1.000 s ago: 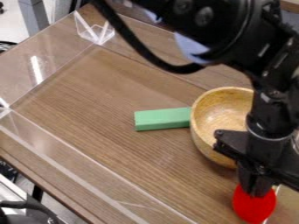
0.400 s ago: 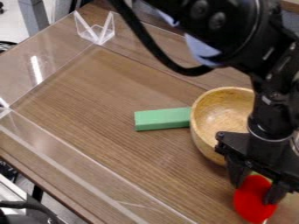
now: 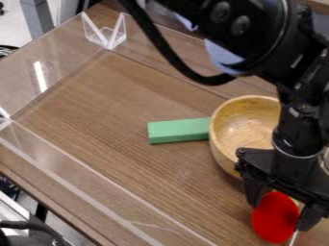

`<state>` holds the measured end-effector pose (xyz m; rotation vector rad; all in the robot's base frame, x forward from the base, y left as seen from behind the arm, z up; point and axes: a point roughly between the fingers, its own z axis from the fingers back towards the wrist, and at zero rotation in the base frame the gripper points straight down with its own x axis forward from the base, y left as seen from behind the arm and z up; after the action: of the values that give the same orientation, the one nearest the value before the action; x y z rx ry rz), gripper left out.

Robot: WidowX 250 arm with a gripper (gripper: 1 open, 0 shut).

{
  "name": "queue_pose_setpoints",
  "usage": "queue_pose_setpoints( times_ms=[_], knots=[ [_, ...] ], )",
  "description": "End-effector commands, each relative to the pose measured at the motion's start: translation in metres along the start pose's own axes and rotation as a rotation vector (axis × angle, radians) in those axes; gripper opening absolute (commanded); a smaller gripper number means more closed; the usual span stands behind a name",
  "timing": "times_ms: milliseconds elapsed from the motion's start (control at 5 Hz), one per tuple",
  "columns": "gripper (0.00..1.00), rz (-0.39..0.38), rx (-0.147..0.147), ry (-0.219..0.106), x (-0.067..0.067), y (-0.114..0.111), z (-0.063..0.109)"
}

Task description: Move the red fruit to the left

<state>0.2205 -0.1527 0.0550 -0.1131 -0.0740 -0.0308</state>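
The red fruit [image 3: 271, 217] sits on the wooden table at the bottom right of the camera view, just in front of the wooden bowl [image 3: 240, 131]. Its green cap is partly hidden by the arm. My gripper [image 3: 279, 200] points straight down over it and is open. One black finger stands on each side of the fruit.
A flat green block [image 3: 179, 131] lies left of the bowl near the table's middle. Clear acrylic walls [image 3: 49, 67] fence the table at the back and left. The table's front edge [image 3: 141, 223] runs close to the fruit.
The gripper was over the red fruit a second ago. Its fingers have since spread apart around the fruit. The hand has stayed in the same spot.
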Motion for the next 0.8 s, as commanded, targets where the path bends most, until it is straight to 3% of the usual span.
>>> queue_pose_setpoints(
  times_ms=[0,200,400,600],
  knots=[
    [0.00,0.005,-0.022,-0.038,0.003,-0.004,-0.003],
    [0.00,0.040,-0.023,-0.054,0.004,0.001,0.010],
    [0.00,0.084,-0.030,-0.103,0.008,0.005,0.039],
    [0.00,0.183,-0.026,-0.176,0.013,0.016,0.077]
  ],
)
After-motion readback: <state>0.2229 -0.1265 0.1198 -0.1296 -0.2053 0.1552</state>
